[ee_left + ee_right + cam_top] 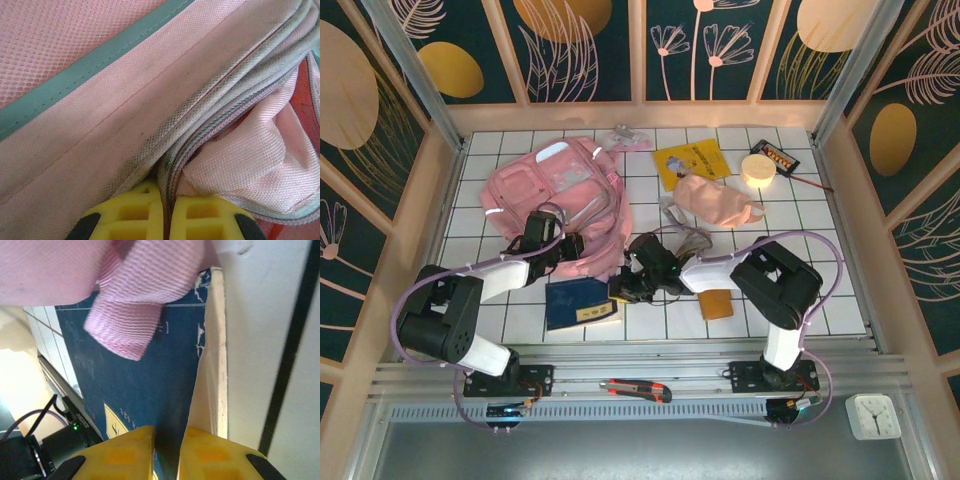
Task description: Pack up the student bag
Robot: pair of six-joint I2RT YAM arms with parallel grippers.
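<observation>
Left gripper (166,202) first: we see its yellow fingers pressed together on a fold of the student bag (545,185), pinching the pink fabric beside the zip. We find the bag lying flat at the rear left of the tiled table (500,140). Just in front of it lies a blue book (575,300), with a pink strap (130,315) draped over its cover. At the book's right edge sits the right gripper (620,290), fingers drawn together; whether they pinch the cover we cannot tell.
</observation>
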